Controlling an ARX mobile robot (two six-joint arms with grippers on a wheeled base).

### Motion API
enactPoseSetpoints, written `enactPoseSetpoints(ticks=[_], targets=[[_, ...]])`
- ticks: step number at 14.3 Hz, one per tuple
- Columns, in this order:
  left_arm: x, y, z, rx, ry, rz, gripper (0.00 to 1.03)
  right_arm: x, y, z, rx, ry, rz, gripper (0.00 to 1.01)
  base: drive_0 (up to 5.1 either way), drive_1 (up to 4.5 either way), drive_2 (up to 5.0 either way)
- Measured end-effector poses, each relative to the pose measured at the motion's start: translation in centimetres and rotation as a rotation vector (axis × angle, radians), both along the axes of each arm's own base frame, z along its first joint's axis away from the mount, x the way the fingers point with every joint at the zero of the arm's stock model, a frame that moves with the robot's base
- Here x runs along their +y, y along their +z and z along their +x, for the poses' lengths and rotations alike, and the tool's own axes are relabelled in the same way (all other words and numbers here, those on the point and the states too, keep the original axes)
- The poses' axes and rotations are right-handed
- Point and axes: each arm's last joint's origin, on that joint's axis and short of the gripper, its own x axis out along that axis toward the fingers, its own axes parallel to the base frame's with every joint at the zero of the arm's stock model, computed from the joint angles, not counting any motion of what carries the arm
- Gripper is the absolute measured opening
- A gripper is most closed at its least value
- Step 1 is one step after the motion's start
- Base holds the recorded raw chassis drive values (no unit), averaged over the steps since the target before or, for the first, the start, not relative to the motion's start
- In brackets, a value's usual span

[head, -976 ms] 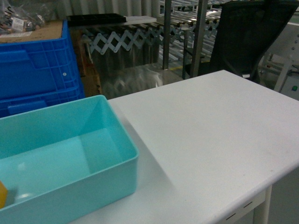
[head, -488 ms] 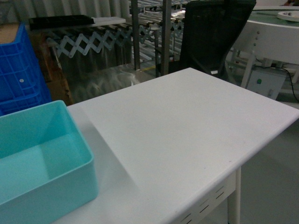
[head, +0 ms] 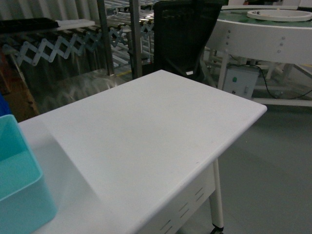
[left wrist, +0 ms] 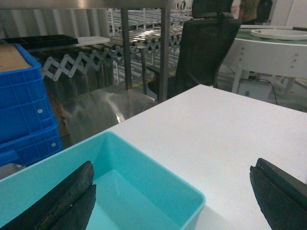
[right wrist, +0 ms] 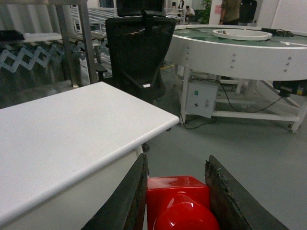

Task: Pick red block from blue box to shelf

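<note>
A: Where is the red block [right wrist: 178, 201]?

B: The right end effector [right wrist: 176, 194] pinches it between two dark fingers [right wrist: 125, 201], out past the white desk [head: 146, 141] edge, over the grey floor.

A: And the left end effector [left wrist: 172, 191]?

B: Spread wide, holding nothing, over the blue box [left wrist: 144, 177] on the desk.

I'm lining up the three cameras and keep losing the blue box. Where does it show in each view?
Head: blue box at the lower left edge, cut off.
Left wrist: lower left and centre, on the white table.
Right wrist: not in it.
Shared landmark: the black office chair beyond the table.
</note>
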Motion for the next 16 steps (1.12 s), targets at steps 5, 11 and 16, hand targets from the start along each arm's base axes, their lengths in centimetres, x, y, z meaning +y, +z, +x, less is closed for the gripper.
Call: enactPoseSetpoints(ticks=[5, 11, 16], targets=[[0.00, 0.00, 0.00, 0.000, 0.000, 0.000, 0.98, 0.00, 0.00, 0.00, 0.000, 0.000, 0.000, 0.29, -1.6, -1.63, -1.6], [0.00, 0.00, 0.00, 0.000, 0.000, 0.000, 0.98, 0.00, 0.00, 0.00, 0.000, 0.000, 0.000, 0.29, -1.6, -1.64, -1.6], [0.00, 0.00, 0.00, 0.000, 0.000, 0.000, 0.98, 0.00, 0.00, 0.00, 0.000, 0.000, 0.000, 0.29, -1.5, -1.52, -1.5]])
